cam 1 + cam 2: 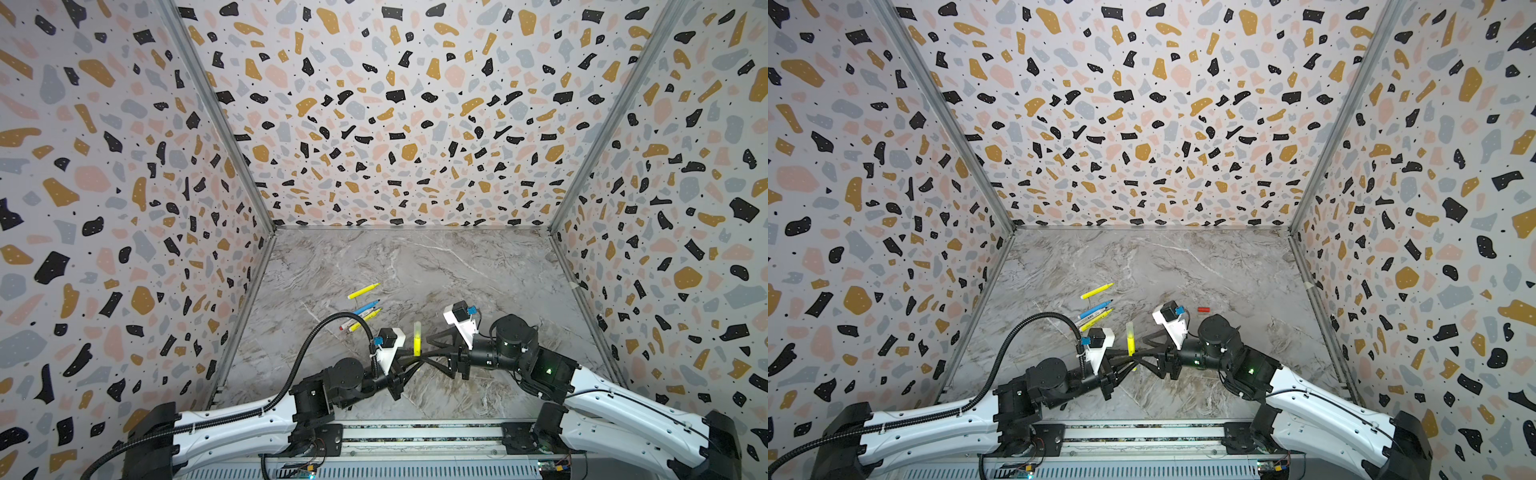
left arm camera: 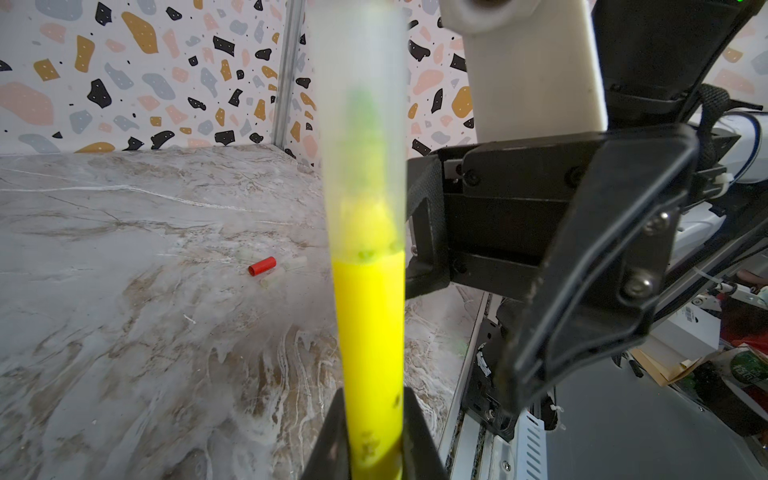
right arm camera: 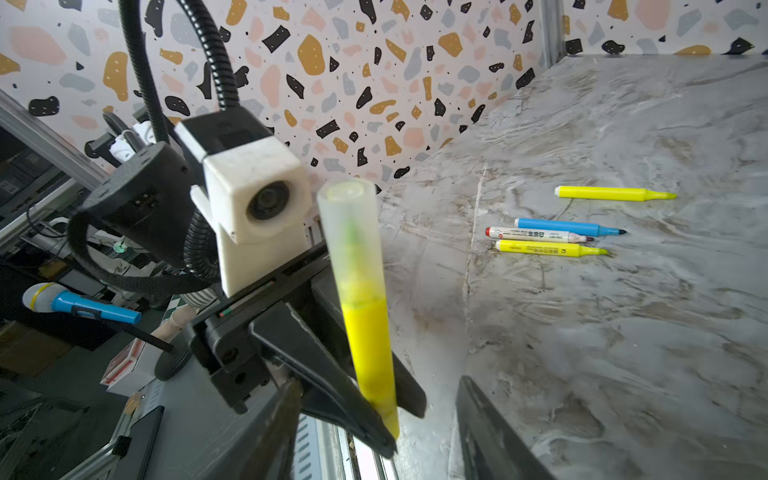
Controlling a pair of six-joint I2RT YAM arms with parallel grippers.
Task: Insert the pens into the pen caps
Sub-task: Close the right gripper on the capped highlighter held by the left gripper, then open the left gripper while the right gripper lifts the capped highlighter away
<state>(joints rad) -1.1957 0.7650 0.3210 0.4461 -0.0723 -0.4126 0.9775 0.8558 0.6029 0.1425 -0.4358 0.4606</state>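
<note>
Nearest the base, the left gripper is clamped on an upright yellow pen whose tip sits inside a frosted cap. The right gripper stands beside it, jaws parted and empty. Farther out on the table, a white-barrelled pen, second yellow pen, blue pen and far yellow pen lie uncapped. The red cap and pale caps lie apart from them, so seemingly one of five is done.

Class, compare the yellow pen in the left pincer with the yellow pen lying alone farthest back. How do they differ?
The held yellow pen stands roughly upright, clamped in the left pincer; the lone yellow pen lies flat on the table. The held pen wears a pale cap over its tip; the lone pen's tip is bare. Both have bright yellow barrels.
</note>
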